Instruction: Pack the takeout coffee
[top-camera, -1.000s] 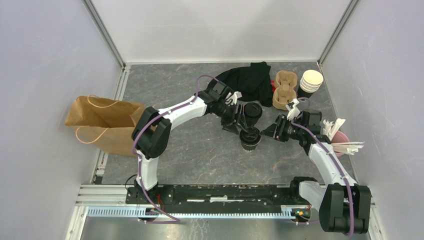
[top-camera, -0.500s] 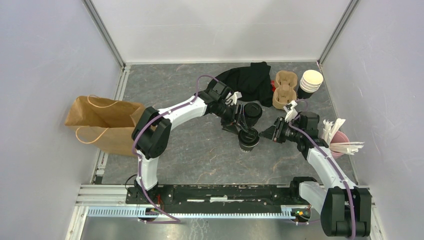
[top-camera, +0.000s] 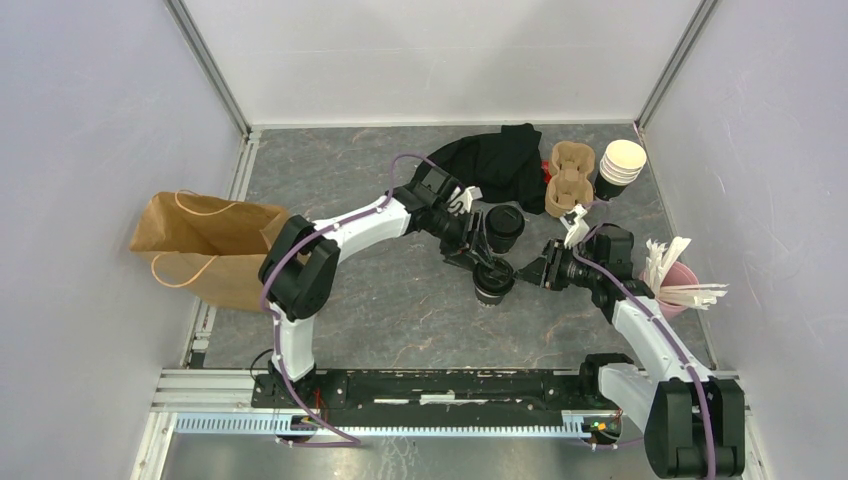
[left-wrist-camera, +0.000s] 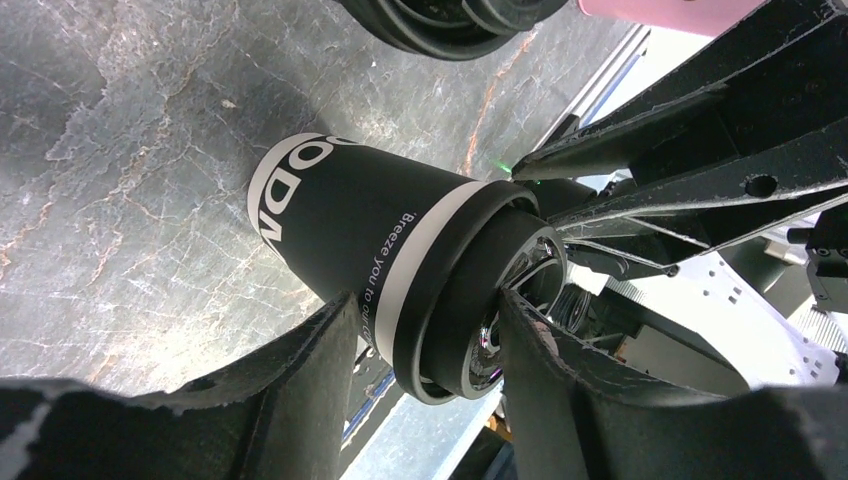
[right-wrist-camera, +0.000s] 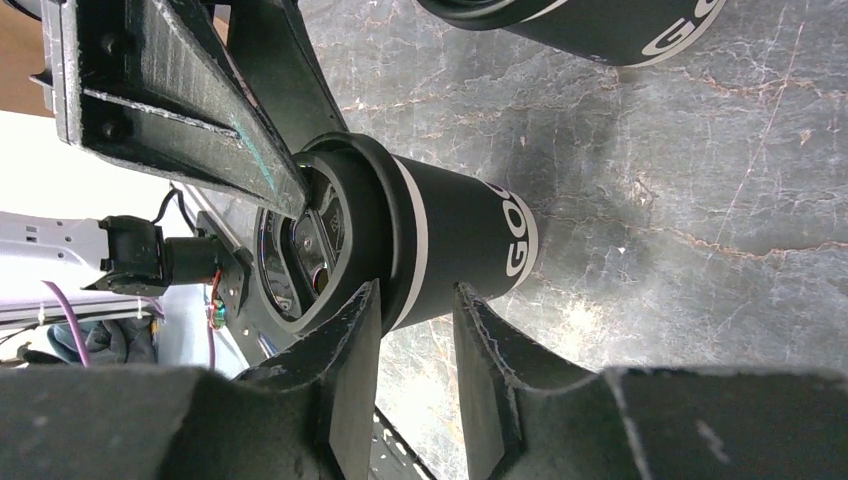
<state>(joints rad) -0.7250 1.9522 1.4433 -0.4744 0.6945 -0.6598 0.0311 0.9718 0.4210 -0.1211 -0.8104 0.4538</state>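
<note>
Left gripper (left-wrist-camera: 425, 305) has parted fingers by the small black paper cup (left-wrist-camera: 340, 210) at its round black plastic sip lid (left-wrist-camera: 470, 300), on the grey stone-patterned table (top-camera: 400, 310); right gripper (right-wrist-camera: 417, 295) stands parted beside it. I fear opposing nudges popping that lid or tipping it.

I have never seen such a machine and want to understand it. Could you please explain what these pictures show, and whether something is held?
Two white robot arms are bolted to a grey table. One picture looks down from above; the other two come from cameras on the wrists. The left gripper has its parted fingers at the lid's edge on a black coffee cup standing on the table; whether it squeezes, I cannot tell. The right gripper, partly open, faces that cup's side. A second cup and a paper bag are nearby.
</note>
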